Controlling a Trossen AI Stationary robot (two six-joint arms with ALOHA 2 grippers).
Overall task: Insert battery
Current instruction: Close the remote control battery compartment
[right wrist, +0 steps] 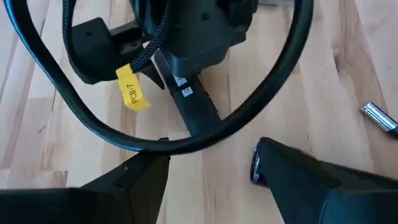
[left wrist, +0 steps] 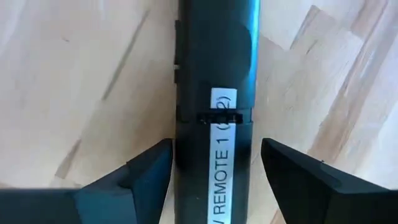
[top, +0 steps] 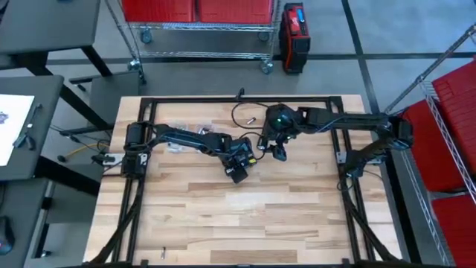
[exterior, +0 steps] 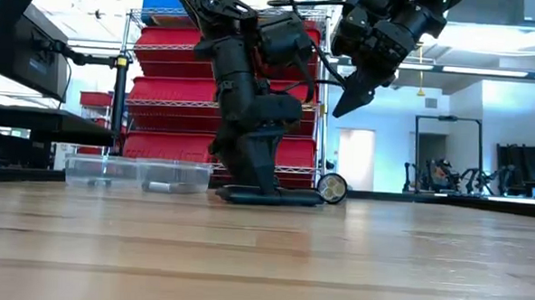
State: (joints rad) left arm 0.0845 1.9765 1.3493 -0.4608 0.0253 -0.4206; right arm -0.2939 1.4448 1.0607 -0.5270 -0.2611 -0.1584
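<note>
The wooden table (top: 238, 216) carries both arms near its middle. In the high view the left gripper (top: 238, 173) reaches down to the black remote (top: 236, 176), which the low view shows lying flat on the wood under that arm. Only the left wrist view shows the fingers (left wrist: 143, 171) standing apart on either side of the remote, not pressing it, and a white label reading "REMOTE 1". The right gripper (exterior: 346, 104) hangs in the air just beside it; its wrist view shows spread fingers. A small battery (right wrist: 380, 117) lies loose nearby.
</note>
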